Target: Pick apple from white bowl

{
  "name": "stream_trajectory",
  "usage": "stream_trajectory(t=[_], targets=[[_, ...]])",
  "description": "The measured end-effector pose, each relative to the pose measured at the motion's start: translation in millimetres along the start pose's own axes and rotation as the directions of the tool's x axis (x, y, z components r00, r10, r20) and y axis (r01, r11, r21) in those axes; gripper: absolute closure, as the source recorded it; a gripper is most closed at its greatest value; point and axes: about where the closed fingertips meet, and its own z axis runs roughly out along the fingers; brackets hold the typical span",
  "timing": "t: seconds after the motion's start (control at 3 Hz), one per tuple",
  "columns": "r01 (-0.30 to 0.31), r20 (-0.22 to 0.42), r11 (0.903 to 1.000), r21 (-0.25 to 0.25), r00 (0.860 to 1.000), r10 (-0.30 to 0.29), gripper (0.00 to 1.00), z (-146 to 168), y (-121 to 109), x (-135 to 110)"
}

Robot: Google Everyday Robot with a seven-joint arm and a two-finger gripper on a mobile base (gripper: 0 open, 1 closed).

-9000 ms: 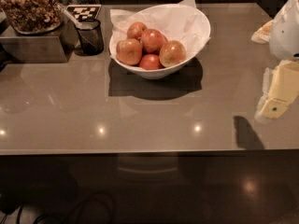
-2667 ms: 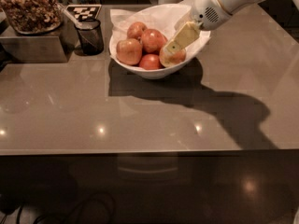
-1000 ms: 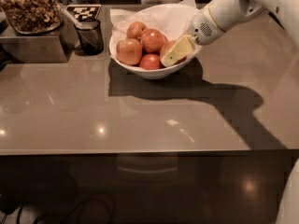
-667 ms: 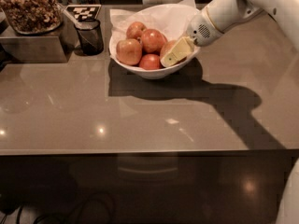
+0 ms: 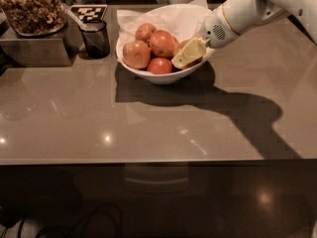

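Camera view: gripper (image 5: 188, 54) is down inside the white bowl (image 5: 161, 77), over the apple (image 5: 182, 44) at the bowl's right wall. Can't tell if it's gripping. Step looks like grasp. Next: secure the apple, lift straight up, clear of the other apples (image 5: 136, 54).

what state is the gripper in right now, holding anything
Gripper: down in the right side of the white bowl, over the apple; it is closed; whether it is holding anything cannot be told.
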Motion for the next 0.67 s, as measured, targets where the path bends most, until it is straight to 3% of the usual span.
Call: stream_trajectory(t=[0.33,0.67], targets=[[0.003,0.038,0.9999,0.013,0.999,-0.004,1.0,-12,3,-5],[0.024,0.073,0.9995,-0.021,0.997,-0.022,1.0,-24,9,-14]])
